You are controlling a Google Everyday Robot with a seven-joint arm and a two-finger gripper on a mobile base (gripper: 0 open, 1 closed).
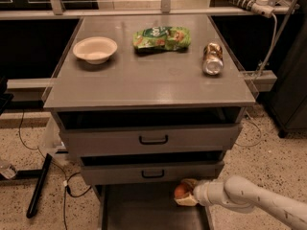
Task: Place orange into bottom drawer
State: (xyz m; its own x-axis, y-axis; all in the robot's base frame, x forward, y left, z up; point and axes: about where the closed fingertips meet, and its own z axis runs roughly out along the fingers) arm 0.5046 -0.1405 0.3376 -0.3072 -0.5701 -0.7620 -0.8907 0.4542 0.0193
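Note:
The orange (180,191) is a round orange-red fruit held in my gripper (186,193), whose pale fingers close around it. It hangs just above the right rear part of the bottom drawer (144,212), which is pulled out low at the bottom of the view with a dark flat floor and thin side walls. My white arm (254,202) reaches in from the lower right. The gripper sits just below the front of the second drawer (152,172).
The grey cabinet top (148,80) carries a white bowl (95,49), a green snack bag (161,37) and a shiny can (212,59) lying on its side. Two drawer fronts with black handles (153,139) stand slightly open. Cables and a black stand leg (38,186) lie on the speckled floor at left.

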